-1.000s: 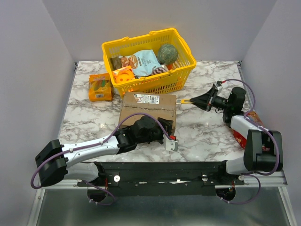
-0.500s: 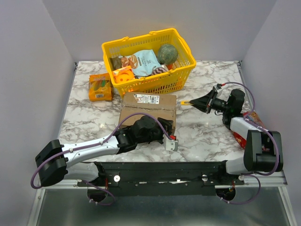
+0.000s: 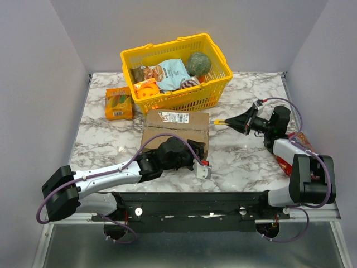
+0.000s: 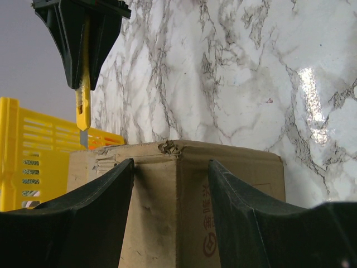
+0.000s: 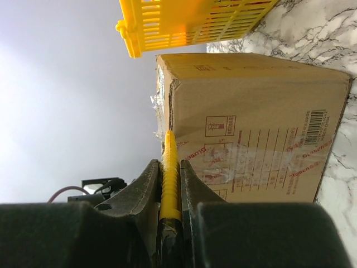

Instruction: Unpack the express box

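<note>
Express box [image 3: 175,133] at table [image 3: 245,162] centre; basket [image 3: 215,86] behind it, snack box [image 3: 119,103] behind-left, packet [image 3: 293,151] far right.

Worktop [image 3: 245,162]: white marble-look slab with grey veining, polished, throwing glossy highlights.

Express box [image 3: 175,134]: brown corrugated cardboard, matt, corner crushed and frayed; clear shiny tape over the seams; white paper label [image 3: 174,116] on top; red print on the side.

Basket [image 3: 215,84]: yellow moulded plastic, slotted walls, slight sheen.

Cutter [image 5: 169,178]: yellow plastic body, ribbed, with a thin grey metal blade showing in the left wrist view.

Left end effector [image 4: 170,223]: dark green-black plastic fingers, matt and finely textured.

Right end effector [image 5: 169,184]: same dark matt plastic.

Snack box [image 3: 119,103]: orange printed card, semi-gloss.
</note>
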{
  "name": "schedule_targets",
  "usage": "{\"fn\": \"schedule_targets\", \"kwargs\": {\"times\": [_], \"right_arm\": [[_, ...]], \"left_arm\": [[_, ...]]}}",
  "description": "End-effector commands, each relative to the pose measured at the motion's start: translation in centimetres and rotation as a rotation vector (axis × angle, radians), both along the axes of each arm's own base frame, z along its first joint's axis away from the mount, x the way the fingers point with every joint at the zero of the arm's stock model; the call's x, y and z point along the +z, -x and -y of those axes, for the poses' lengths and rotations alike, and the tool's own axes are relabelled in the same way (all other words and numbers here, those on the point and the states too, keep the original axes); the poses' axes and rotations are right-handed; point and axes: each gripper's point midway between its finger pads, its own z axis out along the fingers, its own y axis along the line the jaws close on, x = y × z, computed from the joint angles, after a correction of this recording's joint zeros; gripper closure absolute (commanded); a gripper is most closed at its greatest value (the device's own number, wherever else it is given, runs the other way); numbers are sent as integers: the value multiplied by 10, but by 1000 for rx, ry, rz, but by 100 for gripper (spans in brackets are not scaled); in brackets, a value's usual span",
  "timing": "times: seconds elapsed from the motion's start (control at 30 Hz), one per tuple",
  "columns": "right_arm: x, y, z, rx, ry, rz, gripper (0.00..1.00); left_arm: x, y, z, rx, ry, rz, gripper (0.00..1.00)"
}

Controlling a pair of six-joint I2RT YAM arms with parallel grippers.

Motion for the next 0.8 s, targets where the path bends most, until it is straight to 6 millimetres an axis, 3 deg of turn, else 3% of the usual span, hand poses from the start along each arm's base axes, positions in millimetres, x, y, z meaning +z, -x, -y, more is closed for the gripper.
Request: {"fn": "schedule_targets", "kwargs": {"times": [0.0, 0.77], "right_arm": [[-2, 2, 1, 2, 18, 13, 99], [1, 8, -10, 101, -24, 10, 99]], "left_arm": [[-4, -1, -2, 24, -9, -13, 36], [-5, -2, 0, 30, 8, -19, 36]]}}
